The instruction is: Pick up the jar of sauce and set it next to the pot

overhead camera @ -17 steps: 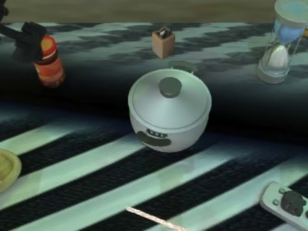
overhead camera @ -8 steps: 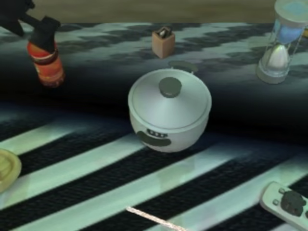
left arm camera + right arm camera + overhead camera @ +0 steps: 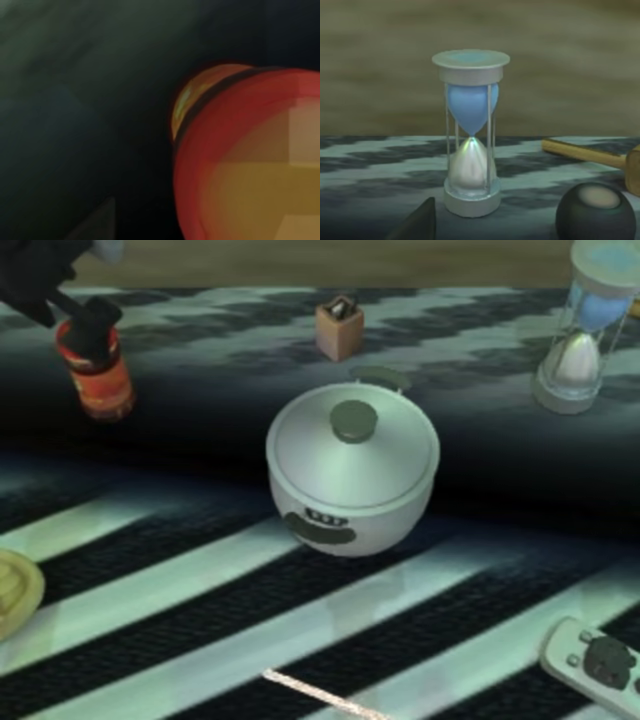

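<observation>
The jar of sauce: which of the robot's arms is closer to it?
Left. The left gripper sits at the top of the jar, at the table's far left. The right arm is out of the top view; its camera faces the hourglass on the far right.

Dim scene; a dark shadow band crosses the table [image 3: 200,440].

The left end effector [image 3: 85,315] covers the lid of the jar of sauce [image 3: 97,380].

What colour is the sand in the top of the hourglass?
Blue in the top bulb of the hourglass; it shows best in the right wrist view.
</observation>
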### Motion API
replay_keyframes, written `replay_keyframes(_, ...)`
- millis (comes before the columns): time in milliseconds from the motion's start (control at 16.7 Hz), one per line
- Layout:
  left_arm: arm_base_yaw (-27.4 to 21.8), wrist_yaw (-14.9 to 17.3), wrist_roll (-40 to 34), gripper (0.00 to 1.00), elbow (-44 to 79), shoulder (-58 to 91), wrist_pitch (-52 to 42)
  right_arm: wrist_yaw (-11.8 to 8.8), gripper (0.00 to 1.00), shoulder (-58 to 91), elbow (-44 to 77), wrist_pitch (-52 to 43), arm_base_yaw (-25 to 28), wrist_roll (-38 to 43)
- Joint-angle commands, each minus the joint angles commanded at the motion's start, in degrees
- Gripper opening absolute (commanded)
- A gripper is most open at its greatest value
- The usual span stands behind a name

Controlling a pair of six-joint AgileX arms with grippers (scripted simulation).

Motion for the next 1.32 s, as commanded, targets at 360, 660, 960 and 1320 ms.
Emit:
replay_keyframes(360,-0.3,0.0,0.1,1.0,0.3,0.2,0.0,0.0,1.0,0.0,0.0,0.0,0.0,0.0)
replay_keyframes(660,-0.4,0.0,-0.2,1.0,7.2,6.1,-1.3,0.0,1.0,0.0,0.0,0.0,0.0,0.0)
replay_keyframes(960,-0.7,0.1,-0.6,1.0,16.1,13.3,-2.8,0.0,1.0,0.0,0.0,0.0,0.0,0.0)
replay_keyframes(1320,-0.7,0.1,-0.6,0.85,16.2,13.4,-2.8,0.0,1.0,0.0,0.0,0.0,0.0,0.0)
